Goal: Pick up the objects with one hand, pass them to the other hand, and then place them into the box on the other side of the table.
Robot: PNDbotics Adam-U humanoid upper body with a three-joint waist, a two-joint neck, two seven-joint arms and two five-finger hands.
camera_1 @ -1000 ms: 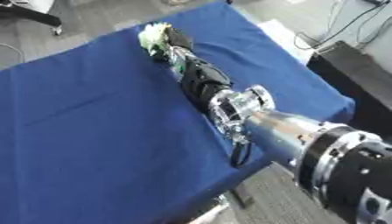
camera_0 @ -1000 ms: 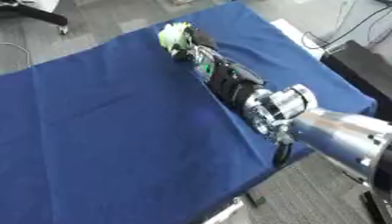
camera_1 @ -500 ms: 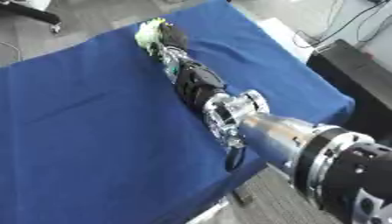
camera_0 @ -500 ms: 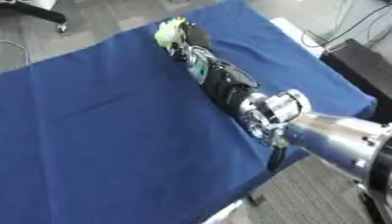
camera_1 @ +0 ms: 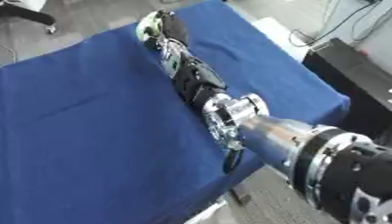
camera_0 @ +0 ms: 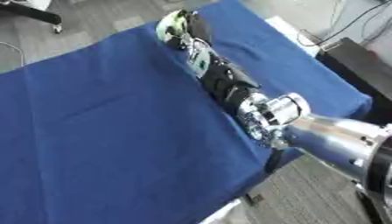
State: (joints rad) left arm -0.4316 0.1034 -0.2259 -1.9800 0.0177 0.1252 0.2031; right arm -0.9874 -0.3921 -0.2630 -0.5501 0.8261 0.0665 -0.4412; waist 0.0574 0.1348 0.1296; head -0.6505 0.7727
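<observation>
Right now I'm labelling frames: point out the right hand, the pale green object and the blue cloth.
right hand point(camera_0: 191, 33), left eye view, black fingers.
pale green object point(camera_0: 170, 27), left eye view, rounded side.
blue cloth point(camera_0: 99, 131), left eye view, bare middle.

The right arm point(camera_0: 306, 127) enters from the lower right and stretches straight toward the upper left, silver at the forearm, black nearer the wrist. Its robot hand point(camera_0: 186, 31) is at the far end, fingers curled round something pale green.

Lab or office space, grey floor point(camera_0: 99, 17), chair base point(camera_0: 30, 11) (castered), loose cables point(camera_0: 348, 26), blue-draped table point(camera_0: 92, 131)
</observation>
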